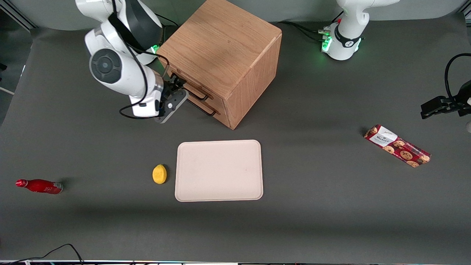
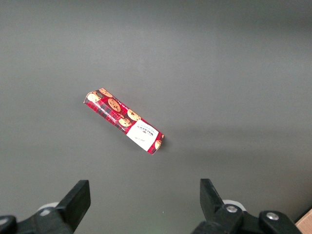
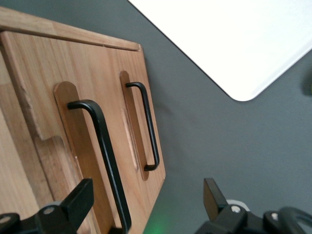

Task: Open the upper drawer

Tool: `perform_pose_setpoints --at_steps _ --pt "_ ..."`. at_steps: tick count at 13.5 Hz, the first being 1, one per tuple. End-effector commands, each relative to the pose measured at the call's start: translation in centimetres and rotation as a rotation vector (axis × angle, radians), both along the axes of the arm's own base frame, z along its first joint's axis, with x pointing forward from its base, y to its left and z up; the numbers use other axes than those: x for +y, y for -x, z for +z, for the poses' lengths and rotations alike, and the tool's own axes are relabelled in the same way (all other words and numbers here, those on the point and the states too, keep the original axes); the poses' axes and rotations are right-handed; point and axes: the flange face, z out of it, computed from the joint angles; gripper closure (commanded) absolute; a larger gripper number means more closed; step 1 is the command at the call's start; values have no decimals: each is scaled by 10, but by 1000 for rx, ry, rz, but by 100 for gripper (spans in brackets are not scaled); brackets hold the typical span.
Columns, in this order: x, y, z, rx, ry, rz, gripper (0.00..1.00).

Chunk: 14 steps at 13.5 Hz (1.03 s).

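Matte dark-grey table (image 1: 312, 206); light-brown oak-grain cube cabinet (image 1: 224, 55), two drawers, two thin black bar handles; upper drawer (image 3: 73, 161) slightly protruding; black two-finger end effector (image 3: 146, 204) fingers apart near its handle (image 3: 105, 151); one smooth cream rounded-rectangle tray (image 1: 219, 170) nearer camera.

Oak-brown cabinet (image 1: 224, 55) with black handles, cream tray (image 1: 219, 170), yellow lemon (image 1: 159, 173), red bottle (image 1: 39, 186), red cookie-patterned packet (image 1: 397, 145), dark grey desk (image 1: 312, 206).

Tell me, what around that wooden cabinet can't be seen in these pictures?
- Upper drawer inside: no view shows it.
- Its handle's one end: cut off by the right wrist view's edge.
- Drawer fronts, front view: partly hidden by the gripper, open in front of them.
- Cookie box lettering: too small.
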Motion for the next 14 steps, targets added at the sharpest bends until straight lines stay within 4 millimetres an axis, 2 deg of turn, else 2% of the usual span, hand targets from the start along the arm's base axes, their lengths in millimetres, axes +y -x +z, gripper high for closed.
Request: perform_pose_setpoints --at_steps 1,8,14 --pt "5 10 -16 2 -29 15 0" --pt "7 21 -49 25 -29 62 0" --pt "5 21 -67 15 -34 51 0"
